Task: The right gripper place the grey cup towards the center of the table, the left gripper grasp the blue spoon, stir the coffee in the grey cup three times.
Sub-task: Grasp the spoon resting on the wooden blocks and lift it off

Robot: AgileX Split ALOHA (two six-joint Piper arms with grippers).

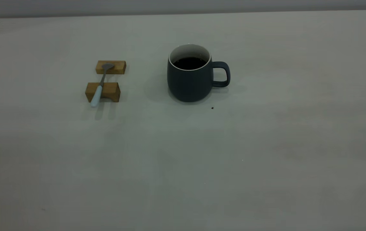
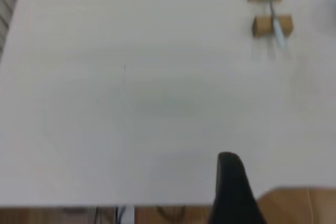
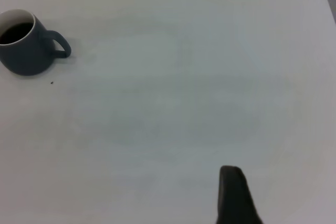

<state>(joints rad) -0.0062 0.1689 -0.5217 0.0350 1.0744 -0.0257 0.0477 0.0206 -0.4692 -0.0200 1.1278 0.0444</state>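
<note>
Pale grey-white table [image 1: 266, 160] is filling every view, with a darker wall strip at the far edge. Grey cup [image 1: 191, 77] is standing upright near the middle of the table, handle pointing toward the right arm's side, coffee [image 1: 189, 63] lying flat inside; a tiny dark speck [image 1: 212, 108] is sitting just in front of it. Blue spoon [image 1: 100, 84] is lying across two wooden blocks [image 1: 104, 80], well apart from the cup on the left arm's side — bowl on the far block, handle overhanging the near one.

Neither arm is showing in the outside view. Only one dark finger of the left gripper [image 2: 233, 190] and of the right gripper [image 3: 236, 195] is showing, each far from its target — finger spread cannot be told.

Judgement: no contact yet; reaching for the spoon is the step in hand. Next move is calling for the left gripper to reach across to the spoon, likely by the handle.
</note>
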